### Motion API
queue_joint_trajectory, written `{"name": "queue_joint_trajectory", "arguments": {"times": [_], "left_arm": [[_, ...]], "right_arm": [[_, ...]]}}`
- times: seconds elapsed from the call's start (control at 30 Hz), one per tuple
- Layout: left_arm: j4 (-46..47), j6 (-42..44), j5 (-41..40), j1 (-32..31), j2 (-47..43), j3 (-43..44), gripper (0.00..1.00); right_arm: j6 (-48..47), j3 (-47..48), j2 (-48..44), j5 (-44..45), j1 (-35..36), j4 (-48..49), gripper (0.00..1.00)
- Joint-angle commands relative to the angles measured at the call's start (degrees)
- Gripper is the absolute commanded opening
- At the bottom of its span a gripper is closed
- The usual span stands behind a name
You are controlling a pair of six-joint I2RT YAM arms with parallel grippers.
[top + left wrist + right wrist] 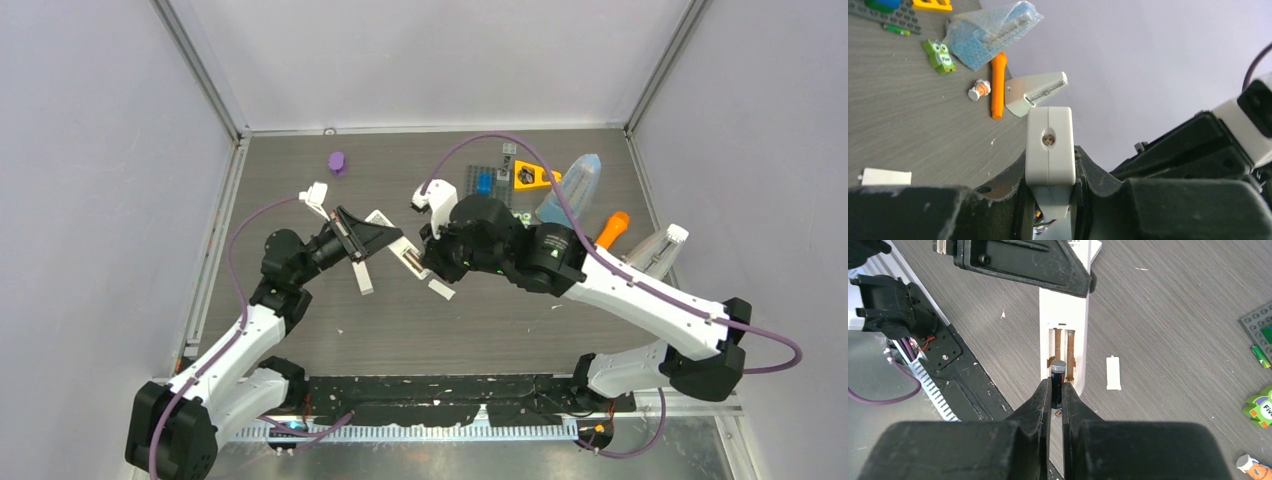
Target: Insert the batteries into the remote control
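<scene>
The tabletop (480,330) is boxed in by pale walls on the left, far and right sides, with metal rails along those edges. From the remote control (1063,320), which sits near the middle, I have bare grey surface on the side toward the arm bases, but a white box-like piece lies just to the left.

Beyond the remote control and to its right the room is crowded. A blue bubble-wrap bag (572,185), an orange carrot toy (611,228) and a grey brick plate (495,180) are bunched toward the right rail, well apart from the remote control. A small purple piece (337,161) lies alone beyond it, toward the far left.

The left pincer (1050,180) is clamped on one end of the remote control. Its dark fingers press both flat sides and hold it lifted off the tabletop. The back of the remote control faces up with the battery bay uncovered, and I see two brown slots in it.

A small white plate (1113,373) lies flat on the tabletop just beside the remote control, not touching it.

The right pincer (1056,395) is closed on a dark battery (1058,371), pinched between both fingertips. The battery's free end pokes into the nearer end of the open bay, over the left slot.
</scene>
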Motion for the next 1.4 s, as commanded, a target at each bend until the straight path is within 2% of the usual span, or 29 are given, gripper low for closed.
{"name": "queue_joint_trajectory", "arguments": {"times": [0.0, 0.3, 0.87, 1.0, 1.13, 1.27, 1.37], "left_arm": [[-3.65, -6.96, -2.20, 0.01, -0.98, 1.74, 0.00], [-4.60, -8.69, -0.44, 0.01, -0.26, 2.21, 0.00], [-5.17, -16.31, 1.65, 0.01, 1.37, 1.53, 0.00], [-5.50, -16.88, 1.24, 0.01, 1.41, 0.86, 0.00], [-6.08, -18.51, 0.87, 0.01, 1.52, 0.40, 0.00], [-6.16, -22.12, 0.17, 0.01, 1.30, -0.55, 0.00], [-5.47, -25.23, -0.58, 0.02, 1.07, -1.27, 0.00]], "right_arm": [[0.18, 4.53, 3.19, 2.40, 1.21, -3.38, 0.12], [-1.27, 8.03, 8.35, 5.27, 1.92, -7.52, 0.14], [-0.29, 9.81, 11.13, 9.23, 1.97, -8.33, 0.34], [2.34, 9.46, 8.98, 11.80, 1.85, -7.44, 0.42], [6.84, 6.14, 4.03, 11.05, 0.88, -2.43, 0.60], [15.94, -3.40, -2.84, 9.96, -0.94, 4.91, 0.71], [21.67, -11.22, -9.53, 8.50, -1.68, 12.54, 0.75]]}}
